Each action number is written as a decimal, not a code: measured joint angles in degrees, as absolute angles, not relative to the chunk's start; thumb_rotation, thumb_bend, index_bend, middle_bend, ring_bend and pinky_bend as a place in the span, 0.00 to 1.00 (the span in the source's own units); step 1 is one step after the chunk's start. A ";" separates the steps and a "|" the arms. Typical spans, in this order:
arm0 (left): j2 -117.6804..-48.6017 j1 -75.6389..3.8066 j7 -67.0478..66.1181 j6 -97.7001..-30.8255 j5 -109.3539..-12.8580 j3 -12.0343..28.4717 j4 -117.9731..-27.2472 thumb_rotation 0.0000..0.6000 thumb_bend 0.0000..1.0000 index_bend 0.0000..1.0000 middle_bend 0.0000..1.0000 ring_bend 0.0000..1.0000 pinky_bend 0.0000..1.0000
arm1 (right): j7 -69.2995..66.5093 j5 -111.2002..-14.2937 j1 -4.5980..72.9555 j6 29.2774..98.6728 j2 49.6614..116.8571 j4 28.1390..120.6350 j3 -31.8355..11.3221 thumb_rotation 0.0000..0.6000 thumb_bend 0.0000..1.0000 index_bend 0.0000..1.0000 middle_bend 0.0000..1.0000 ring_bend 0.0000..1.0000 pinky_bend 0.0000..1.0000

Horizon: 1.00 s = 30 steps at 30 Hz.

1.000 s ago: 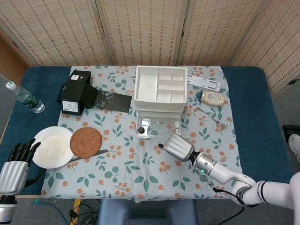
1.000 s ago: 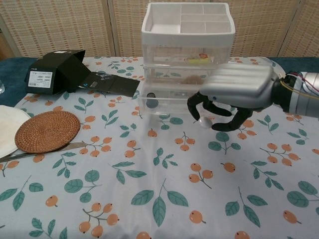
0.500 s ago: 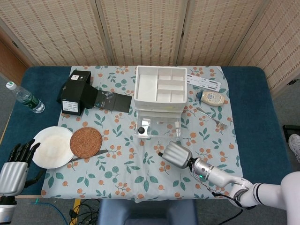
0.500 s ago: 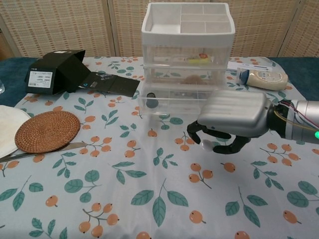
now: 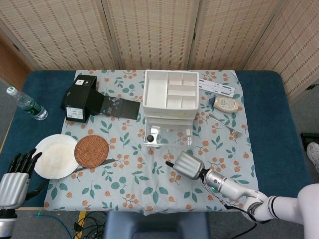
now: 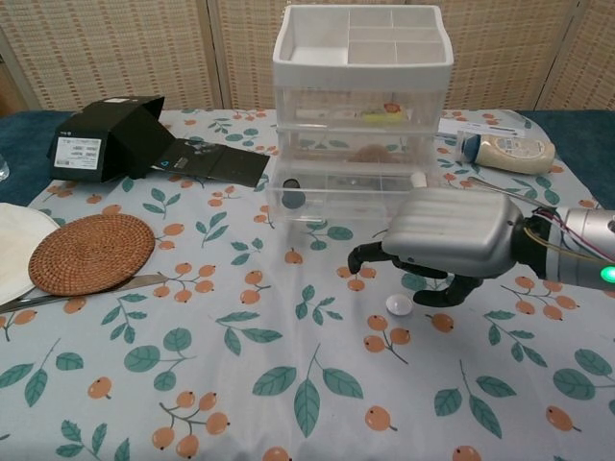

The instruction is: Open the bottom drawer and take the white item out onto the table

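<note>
The white item (image 6: pixel 398 304), a small round cap-like piece, lies on the tablecloth (image 6: pixel 240 375) in front of the drawer unit (image 6: pixel 362 106), just under the fingertips of the right hand (image 6: pixel 437 252). That hand hovers palm down over it with its fingers curled loosely and nothing between them; from the chest view the item seems free of the fingers, though the gap is slight. The bottom drawer (image 6: pixel 336 197) stands pulled out toward the hand, with a dark round object (image 6: pixel 294 200) inside at its left end.

The main risk is the hand itself. Its fingertips sit so close above the item that any sideways drift or drop while it withdraws could flick the piece, and a light round thing on cloth would likely roll or skid away from the drawer unit. A lift straight up looks safest. The open drawer is near the knuckles, so a forward move could knock it.

The left hand (image 5: pixel 15 177) hangs far to the left of the drawer unit, beside the plate (image 5: pixel 55 156), fingers spread and empty.
</note>
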State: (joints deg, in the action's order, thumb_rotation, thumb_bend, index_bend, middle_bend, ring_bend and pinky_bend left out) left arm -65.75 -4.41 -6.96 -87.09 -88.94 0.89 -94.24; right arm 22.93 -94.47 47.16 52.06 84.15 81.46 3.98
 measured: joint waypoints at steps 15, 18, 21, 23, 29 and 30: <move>-65.67 -4.96 -6.36 -87.19 -89.39 1.50 -94.03 1.00 0.25 0.10 0.07 0.10 0.06 | 25.57 -93.66 36.46 70.01 70.64 96.74 2.26 1.00 0.42 0.20 0.72 0.89 1.00; -65.75 -5.33 -6.31 -86.66 -89.34 1.61 -93.87 1.00 0.26 0.10 0.07 0.10 0.06 | 25.85 -93.06 32.27 75.23 68.03 98.77 2.44 1.00 0.42 0.20 0.66 0.81 0.99; -65.97 -5.80 -6.35 -86.30 -89.59 1.72 -93.81 1.00 0.25 0.10 0.07 0.10 0.06 | 25.60 -91.91 27.49 80.23 65.62 100.37 2.82 1.00 0.42 0.20 0.56 0.66 0.87; -66.17 -6.07 -6.38 -86.17 -89.85 1.79 -93.84 1.00 0.25 0.10 0.07 0.10 0.06 | 25.05 -91.10 24.71 82.85 64.47 100.93 3.08 1.00 0.42 0.20 0.45 0.48 0.69; -66.69 -6.68 -6.50 -85.92 -90.43 1.94 -93.97 1.00 0.25 0.10 0.07 0.10 0.06 | 20.38 -87.50 16.75 89.26 62.71 100.53 3.81 1.00 0.42 0.08 0.09 0.11 0.27; -66.77 -6.73 -6.44 -85.98 -90.63 1.92 -93.98 1.00 0.25 0.10 0.07 0.10 0.06 | 19.02 -86.87 15.60 89.82 62.52 100.22 3.93 1.00 0.42 0.07 0.07 0.09 0.24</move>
